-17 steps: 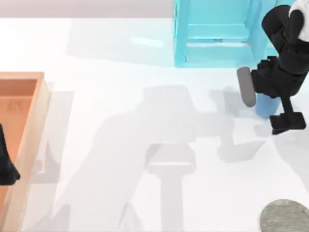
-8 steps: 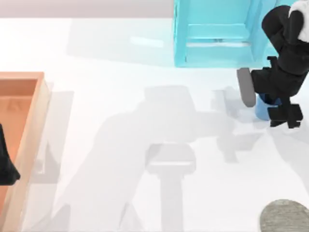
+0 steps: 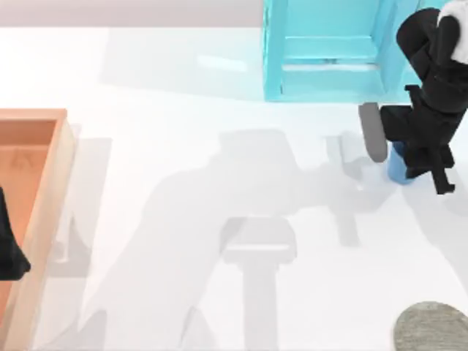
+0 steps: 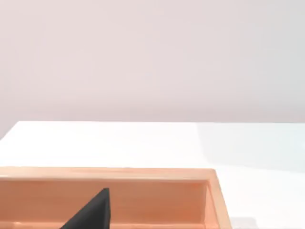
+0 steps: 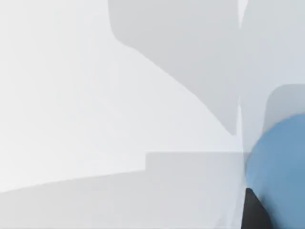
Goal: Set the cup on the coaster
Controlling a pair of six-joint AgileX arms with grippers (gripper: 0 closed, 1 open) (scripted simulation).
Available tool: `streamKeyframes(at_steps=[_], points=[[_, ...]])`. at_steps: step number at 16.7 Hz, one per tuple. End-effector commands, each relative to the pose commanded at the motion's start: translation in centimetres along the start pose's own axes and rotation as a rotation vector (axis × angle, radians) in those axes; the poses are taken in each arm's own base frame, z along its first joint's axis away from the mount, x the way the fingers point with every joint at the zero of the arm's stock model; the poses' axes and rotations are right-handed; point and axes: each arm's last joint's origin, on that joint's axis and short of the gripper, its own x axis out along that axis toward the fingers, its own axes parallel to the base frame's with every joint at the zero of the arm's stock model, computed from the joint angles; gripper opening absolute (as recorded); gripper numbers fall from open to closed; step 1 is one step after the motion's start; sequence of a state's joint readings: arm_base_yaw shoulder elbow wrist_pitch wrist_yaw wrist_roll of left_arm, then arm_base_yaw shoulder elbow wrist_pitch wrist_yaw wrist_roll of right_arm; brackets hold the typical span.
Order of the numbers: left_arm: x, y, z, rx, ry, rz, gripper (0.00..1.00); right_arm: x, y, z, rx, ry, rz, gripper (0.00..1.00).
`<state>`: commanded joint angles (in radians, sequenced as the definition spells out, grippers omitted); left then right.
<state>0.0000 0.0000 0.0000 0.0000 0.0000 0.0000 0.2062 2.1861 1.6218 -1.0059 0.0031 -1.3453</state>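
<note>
The small blue cup stands on the white table at the right, just in front of the turquoise cabinet. My right gripper hangs directly over it and hides most of it. The right wrist view has the cup's light blue side close up, with a dark piece of the gripper beside it. The grey speckled coaster lies flat at the table's front right, well apart from the cup. My left arm is parked over the orange tray at the left.
A large turquoise cabinet stands at the back right. A grey oblong thing sits just left of the cup. An orange wooden tray runs along the left edge, its rim also in the left wrist view.
My right gripper has turned and drawn in over the cup, covering more of it. The cup, the coaster and the left arm have stayed where they were.
</note>
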Motion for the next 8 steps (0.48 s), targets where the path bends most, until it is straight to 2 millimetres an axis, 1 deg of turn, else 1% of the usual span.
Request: streamKeyframes(at_steps=[8], points=[[0.0,0.0,0.0,0.0,0.0,0.0,1.0,-0.11,0.09,0.11,0.007,0.0,-0.001,0.0]])
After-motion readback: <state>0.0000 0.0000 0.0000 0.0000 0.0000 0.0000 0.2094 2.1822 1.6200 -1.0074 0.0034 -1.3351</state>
